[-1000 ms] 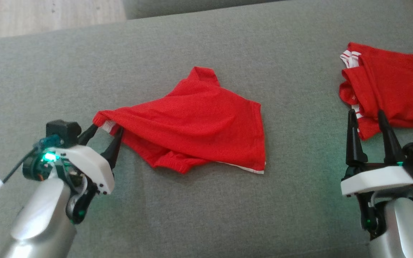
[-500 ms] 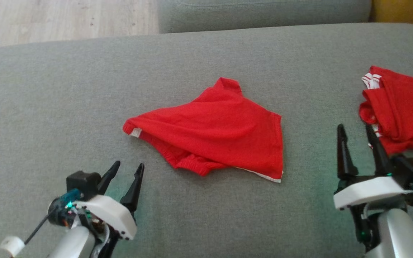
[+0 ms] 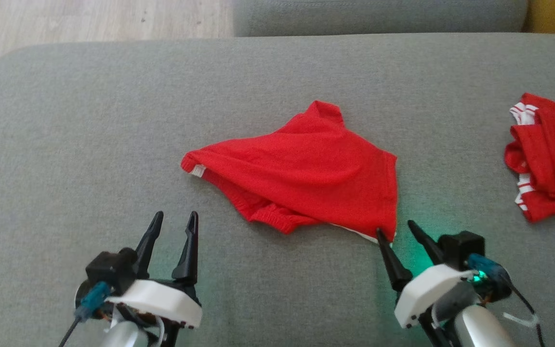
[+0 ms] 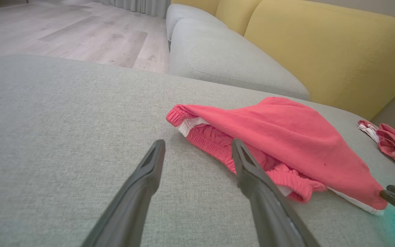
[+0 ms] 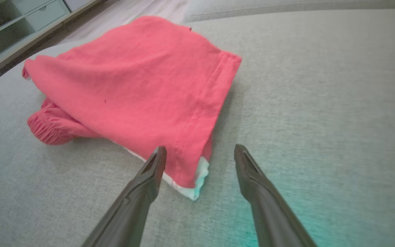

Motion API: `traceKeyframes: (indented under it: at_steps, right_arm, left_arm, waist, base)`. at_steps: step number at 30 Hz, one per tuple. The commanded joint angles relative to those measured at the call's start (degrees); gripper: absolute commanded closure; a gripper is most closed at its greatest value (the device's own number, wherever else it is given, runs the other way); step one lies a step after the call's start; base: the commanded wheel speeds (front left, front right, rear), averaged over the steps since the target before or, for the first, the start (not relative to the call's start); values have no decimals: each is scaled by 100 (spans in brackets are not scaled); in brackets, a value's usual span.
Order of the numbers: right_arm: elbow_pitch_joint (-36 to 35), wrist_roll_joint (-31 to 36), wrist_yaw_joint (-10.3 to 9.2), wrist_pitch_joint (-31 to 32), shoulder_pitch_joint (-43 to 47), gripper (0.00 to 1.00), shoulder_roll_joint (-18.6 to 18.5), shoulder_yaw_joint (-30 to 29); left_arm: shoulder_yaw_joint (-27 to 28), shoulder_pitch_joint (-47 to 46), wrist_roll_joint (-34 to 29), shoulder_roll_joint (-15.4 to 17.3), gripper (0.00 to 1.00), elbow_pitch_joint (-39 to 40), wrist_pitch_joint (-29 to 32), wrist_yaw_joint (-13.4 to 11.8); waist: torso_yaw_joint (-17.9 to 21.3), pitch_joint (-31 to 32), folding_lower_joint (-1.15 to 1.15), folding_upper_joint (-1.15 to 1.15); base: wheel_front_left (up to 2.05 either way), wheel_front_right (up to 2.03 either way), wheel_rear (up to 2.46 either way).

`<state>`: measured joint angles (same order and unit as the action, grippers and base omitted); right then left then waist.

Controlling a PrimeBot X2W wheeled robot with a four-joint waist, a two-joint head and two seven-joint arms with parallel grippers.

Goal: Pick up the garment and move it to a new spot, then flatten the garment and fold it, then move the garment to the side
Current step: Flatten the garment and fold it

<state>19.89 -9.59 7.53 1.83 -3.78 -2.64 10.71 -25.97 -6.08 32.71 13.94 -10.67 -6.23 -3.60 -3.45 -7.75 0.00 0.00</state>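
Observation:
The red garment [image 3: 306,173] lies loosely folded on the grey cushion [image 3: 89,120], with a white trim peeking out at its left tip and near edge. It also appears in the left wrist view [image 4: 286,144] and the right wrist view [image 5: 132,79]. My left gripper [image 3: 171,224] stands open near the front left, a short way short of the garment, holding nothing. My right gripper [image 3: 398,233] is open at the garment's near right corner. In the right wrist view that corner's white hem lies between my right gripper's [image 5: 199,152] fingertips.
A second red garment with white stripes [image 3: 547,154] lies crumpled at the cushion's right side. Beyond the cushion stand another grey seat [image 4: 225,58], a yellow sofa back [image 4: 327,48] and wooden floor [image 3: 89,19].
My left gripper let go of the garment's left tip and drew back toward me. My right gripper moved left from the striped garment to the red garment's near right corner. The camera also shifted.

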Motion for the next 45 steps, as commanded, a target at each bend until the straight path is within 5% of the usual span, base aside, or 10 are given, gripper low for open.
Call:
traceKeyframes:
  at_steps: [1, 7, 9, 10, 13, 15, 24, 30, 45]
  right_arm:
    - [-141, -23, -4, -5, -286, 0, -24, 159]
    - [403, -118, -4, 96, -670, 1, -45, 447]
    - [514, -145, -4, 41, -795, 24, -58, 531]
    - [553, -171, -4, 11, -848, 51, -63, 581]
    - [574, -223, -4, -159, -996, 87, -89, 696]
    - [534, -238, -4, -285, -1074, 100, -102, 736]
    - [-727, -850, -4, -363, -1334, 100, -74, 1118]
    - [-1331, -992, -4, 17, -1710, 100, -38, 691]
    - [1209, 58, -4, 768, -3345, 100, -33, -1300]
  left_arm:
    - [237, -113, -19, 48, 0, 200, -75, -44]
    - [256, -26, -40, 62, 0, 329, -124, -160]
    - [266, -24, -50, 74, 0, 359, -133, -190]
    - [271, -21, -48, 81, 0, 372, -135, -200]
    - [289, -11, -50, 101, 0, 400, -148, -236]
    - [291, -3, -54, 111, 0, 411, -152, -258]
    - [315, 11, -40, 99, 0, 455, -286, -303]
    - [276, -30, -58, 62, 0, 450, -358, -309]
    - [-14, -449, -190, -206, 0, 274, -578, -127]
  waist:
    - [-34, -26, 0, 0]
    - [-174, -113, 0, 0]
    - [-197, -128, 0, 0]
    - [-204, -134, 0, 0]
    - [-207, -147, 0, 0]
    - [-199, -144, 0, 0]
    - [-146, -88, 0, 0]
    - [-205, -95, 0, 0]
    - [-731, -548, 0, 0]
  base:
    - [0, 0, 0]
    - [0, 0, 0]
    - [0, 0, 0]
    - [0, 0, 0]
    - [0, 0, 0]
    - [0, 0, 0]
    - [0, 0, 0]
    - [0, 0, 0]
    - [0, 0, 0]
